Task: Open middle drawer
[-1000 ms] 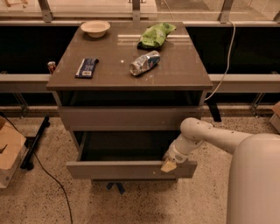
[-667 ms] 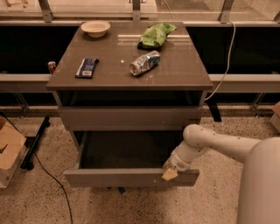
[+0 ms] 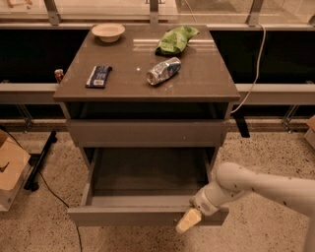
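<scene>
Gripper (image 3: 189,220) nearest, at right end of middle drawer (image 3: 133,215) front, touching it; open or clamped: can't tell. Drawer pulled well out, stretching left of & behind gripper. Farther back, on cabinet top: can (image 3: 164,71), bowl (image 3: 108,32).

Floor (image 3: 147,241): speckled terrazzo in beige and brown, running across the whole front.
Back wall: a dark recess to either side of the bench, crossed by a grey horizontal rail (image 3: 275,91).
Windows: a pale strip along the top with metal uprights (image 3: 51,12), perhaps glazing; the view is too cropped to be sure.
Furniture: a grey-brown bench (image 3: 123,74) with drawers stands in the middle against the rail.
Left side: a cardboard box (image 3: 10,167) on the floor, with a black stand foot (image 3: 42,160) beside it.
Cables: a pale cable (image 3: 256,64) hangs at the right; a black cable (image 3: 59,197) trails over the floor at the left.
Light: warm and dim, with a soft sheen on the bench top.
Gripper (image 3: 188,221): low at the front right, above the floor.
</scene>
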`<state>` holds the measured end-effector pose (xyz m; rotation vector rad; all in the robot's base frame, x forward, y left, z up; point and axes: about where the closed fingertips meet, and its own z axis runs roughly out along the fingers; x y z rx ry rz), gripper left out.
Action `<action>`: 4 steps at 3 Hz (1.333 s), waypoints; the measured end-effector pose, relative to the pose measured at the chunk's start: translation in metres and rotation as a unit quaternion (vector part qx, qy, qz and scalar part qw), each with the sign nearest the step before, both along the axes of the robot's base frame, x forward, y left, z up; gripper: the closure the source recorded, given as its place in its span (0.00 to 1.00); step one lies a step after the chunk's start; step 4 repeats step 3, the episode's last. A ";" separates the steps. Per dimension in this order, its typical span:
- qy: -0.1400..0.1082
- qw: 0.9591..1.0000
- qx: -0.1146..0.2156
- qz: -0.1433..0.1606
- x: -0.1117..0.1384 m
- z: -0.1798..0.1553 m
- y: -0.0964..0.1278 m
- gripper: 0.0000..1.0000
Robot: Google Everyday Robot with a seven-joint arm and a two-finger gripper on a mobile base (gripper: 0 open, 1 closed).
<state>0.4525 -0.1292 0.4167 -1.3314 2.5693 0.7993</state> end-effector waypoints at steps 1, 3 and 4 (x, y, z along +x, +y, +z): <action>0.007 1.000 0.004 -0.019 -0.007 -0.002 0.002 0.00; 0.030 0.997 0.016 -0.073 -0.034 -0.006 0.003 0.00; 0.030 0.997 0.016 -0.073 -0.034 -0.006 0.003 0.00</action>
